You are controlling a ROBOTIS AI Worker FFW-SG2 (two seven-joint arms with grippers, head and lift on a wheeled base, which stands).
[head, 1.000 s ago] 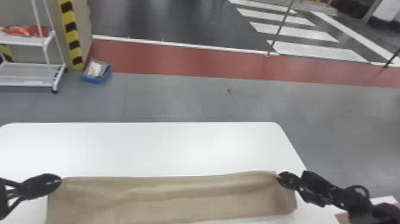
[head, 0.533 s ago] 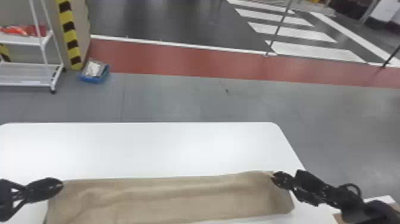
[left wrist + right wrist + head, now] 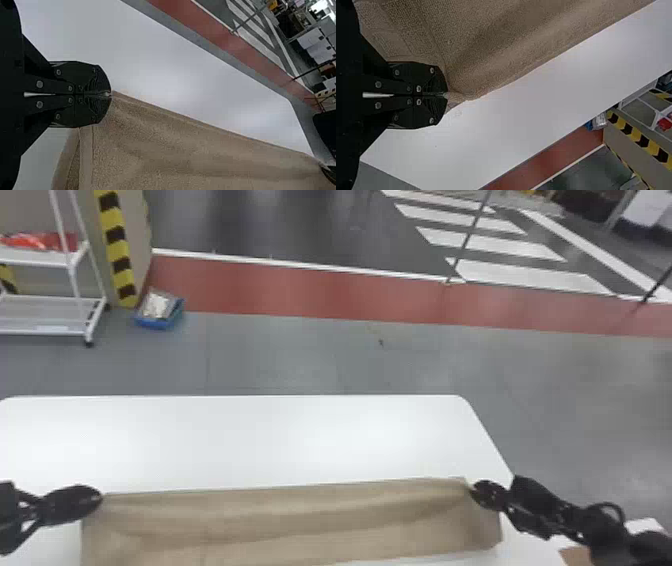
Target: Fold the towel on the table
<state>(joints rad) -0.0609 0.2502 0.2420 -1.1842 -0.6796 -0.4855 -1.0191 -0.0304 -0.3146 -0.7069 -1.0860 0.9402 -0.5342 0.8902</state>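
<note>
The brown towel (image 3: 300, 520) stretches as a long strip across the near part of the white table (image 3: 260, 440). At its far left corner is my left gripper (image 3: 100, 496); at its far right corner, my right gripper (image 3: 475, 489). In the left wrist view, the left gripper (image 3: 110, 94) is shut on a corner of the towel (image 3: 190, 146), which stretches out from the fingers. Likewise, in the right wrist view, the right gripper (image 3: 447, 95) pinches the other corner of the towel (image 3: 494, 43). The towel's near edge at the left is cut off in the head view.
Beyond the table, a white wheeled rack (image 3: 75, 260) stands on the floor at the far left, with a blue bin (image 3: 160, 312) beside a striped post (image 3: 117, 250). A brown item (image 3: 575, 556) lies at the lower right, near the right arm.
The right gripper has shifted slightly to the right, along with its towel corner, and the towel's far edge looks straighter. The left gripper has moved only a little, to the left.
</note>
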